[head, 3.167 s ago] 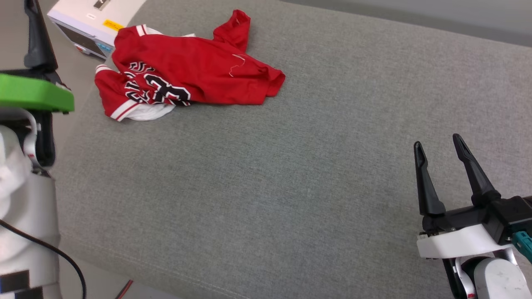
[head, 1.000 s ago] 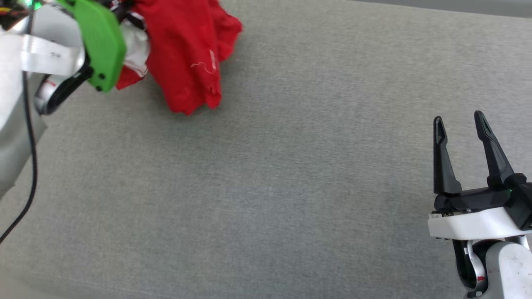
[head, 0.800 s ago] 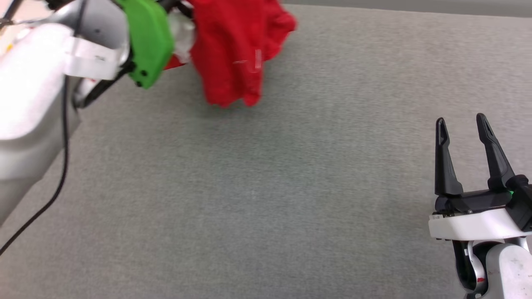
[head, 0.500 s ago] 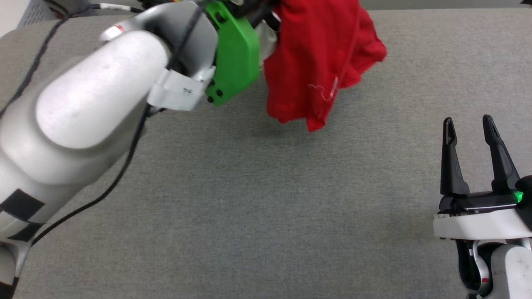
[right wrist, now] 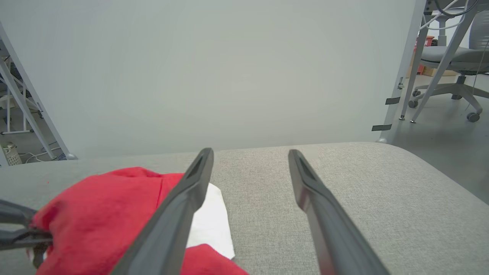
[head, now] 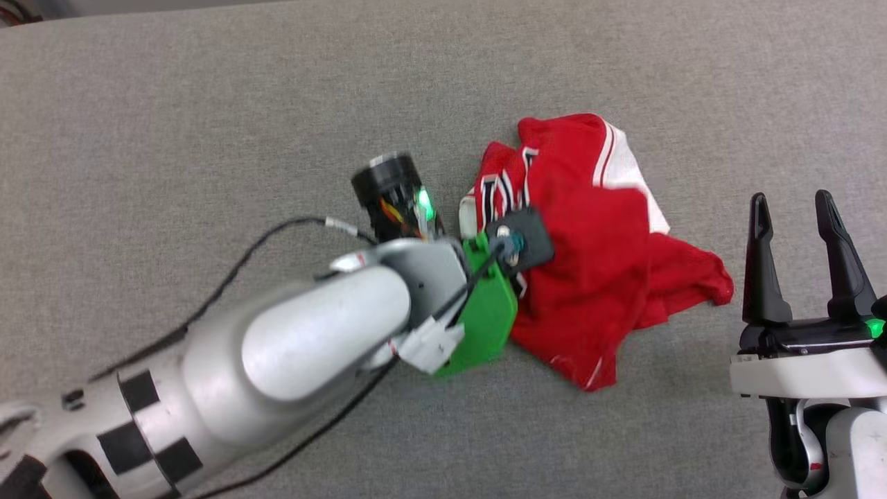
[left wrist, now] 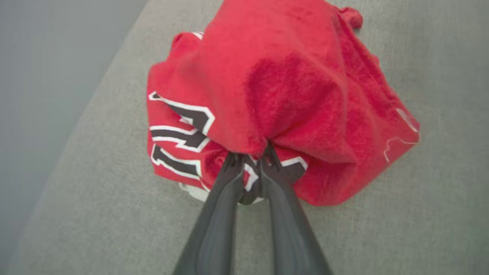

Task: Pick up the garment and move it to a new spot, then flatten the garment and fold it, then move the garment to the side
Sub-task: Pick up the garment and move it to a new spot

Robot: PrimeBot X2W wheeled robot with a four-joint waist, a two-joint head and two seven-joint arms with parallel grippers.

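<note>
Grey woven cushion (head: 208, 125): crumpled red garment (head: 596, 277) pinched by L gripper (left wrist: 250, 156), R gripper (head: 790, 201) spread.

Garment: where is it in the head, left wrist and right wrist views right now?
Head view: the garment lies right of centre, crumpled on the grey cushion.
Left wrist view: the garment sits in the centre, bunched over the left gripper, which is shut on it.
Right wrist view: the garment is at the lower left, partly behind the open right gripper.
Shared landmark: the grey cushion under it.
</note>
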